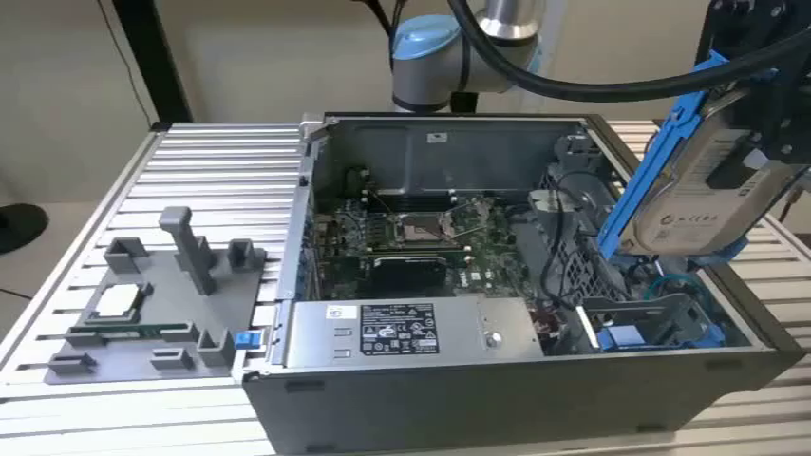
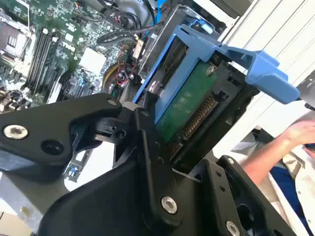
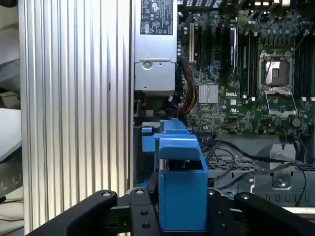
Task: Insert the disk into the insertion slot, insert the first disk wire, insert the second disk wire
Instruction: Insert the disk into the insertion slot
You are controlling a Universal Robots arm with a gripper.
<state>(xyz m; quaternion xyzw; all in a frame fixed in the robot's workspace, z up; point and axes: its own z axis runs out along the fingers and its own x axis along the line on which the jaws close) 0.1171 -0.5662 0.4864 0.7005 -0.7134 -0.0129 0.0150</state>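
- The ribbed aluminium bench (image 1: 203, 161) carried the whole job, so the arm could reach down into the work from above.
- The open dark grey computer case (image 1: 507, 389) lay on its side with the panel off, leaving its green motherboard (image 1: 419, 233) and drive bay exposed.
- The grey labelled power-supply box (image 1: 399, 332) sat along the near wall, beside the bay.
- The insertion slot (image 1: 647, 328), a grey bay with blue plastic clips in the case's corner at the exterior view's right, appeared empty, though the load above partly hid it.
- The disk (image 1: 700, 204), a silver drive in a bright blue plastic carrier, hung upright in the air above that slot, not yet entered.
- The black end effector (image 3: 181, 209) was closed on the disk, a finger against each side of the carrier.
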